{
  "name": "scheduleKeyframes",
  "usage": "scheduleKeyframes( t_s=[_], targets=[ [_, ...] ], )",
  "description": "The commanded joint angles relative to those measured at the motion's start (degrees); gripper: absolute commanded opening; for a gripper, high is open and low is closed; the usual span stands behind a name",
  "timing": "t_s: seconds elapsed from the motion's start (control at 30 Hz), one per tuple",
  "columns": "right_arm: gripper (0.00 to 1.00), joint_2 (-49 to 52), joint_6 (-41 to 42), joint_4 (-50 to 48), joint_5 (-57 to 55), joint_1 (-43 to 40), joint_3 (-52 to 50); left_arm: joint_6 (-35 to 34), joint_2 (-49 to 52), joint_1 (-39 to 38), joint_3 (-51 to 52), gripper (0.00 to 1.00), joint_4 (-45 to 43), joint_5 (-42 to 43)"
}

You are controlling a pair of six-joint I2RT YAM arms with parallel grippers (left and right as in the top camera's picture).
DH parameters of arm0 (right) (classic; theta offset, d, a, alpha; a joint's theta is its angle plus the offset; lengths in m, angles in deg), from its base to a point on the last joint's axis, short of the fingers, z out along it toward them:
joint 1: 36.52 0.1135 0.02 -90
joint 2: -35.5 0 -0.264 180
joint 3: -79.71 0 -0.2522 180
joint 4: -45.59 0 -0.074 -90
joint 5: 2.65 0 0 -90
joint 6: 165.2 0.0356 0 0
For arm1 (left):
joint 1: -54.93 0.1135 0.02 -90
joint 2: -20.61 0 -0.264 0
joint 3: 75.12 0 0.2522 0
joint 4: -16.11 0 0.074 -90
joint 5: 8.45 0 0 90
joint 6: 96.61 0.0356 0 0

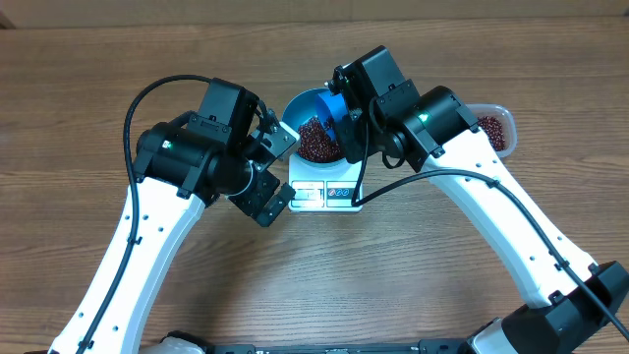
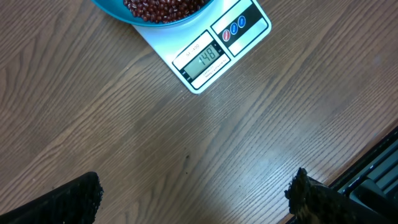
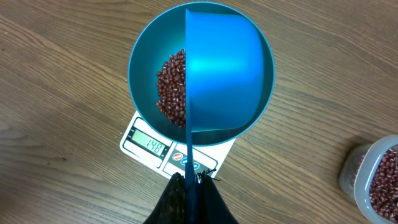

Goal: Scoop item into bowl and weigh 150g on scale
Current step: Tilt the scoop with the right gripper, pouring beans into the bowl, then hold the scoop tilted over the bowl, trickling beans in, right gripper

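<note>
reading seemingly 148, the scale point(image 2: 208, 51); right gripper point(image 3: 189, 182) clamps scoop point(image 3: 224, 68), left gripper point(image 2: 193, 199) gapes empty.

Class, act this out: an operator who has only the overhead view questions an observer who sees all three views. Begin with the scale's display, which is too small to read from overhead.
Operator: What does the display say?
Observer: In the left wrist view the scale reads 148.
Operator: My view hides the right claw under its arm. What is it doing?
Observer: In the right wrist view the right claw is shut on the handle of the scoop, which hangs over the right half of the bowl.
</note>
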Motion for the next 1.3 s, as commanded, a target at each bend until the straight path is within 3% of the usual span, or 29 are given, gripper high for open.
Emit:
scheduleKeyframes(
  t_s=[0.0, 1.27],
  targets=[
    [0.04, 0.17, 0.22, -0.24, 0.5, -0.35, 1.27, 1.29, -0.76, 0.26, 0.2, 1.0, -0.04, 0.85],
    [0.04, 0.17, 0.2, -0.07, -5.35, -0.33, 1.25, 1.29, -0.76, 0.26, 0.2, 0.99, -0.04, 0.85]
  ],
)
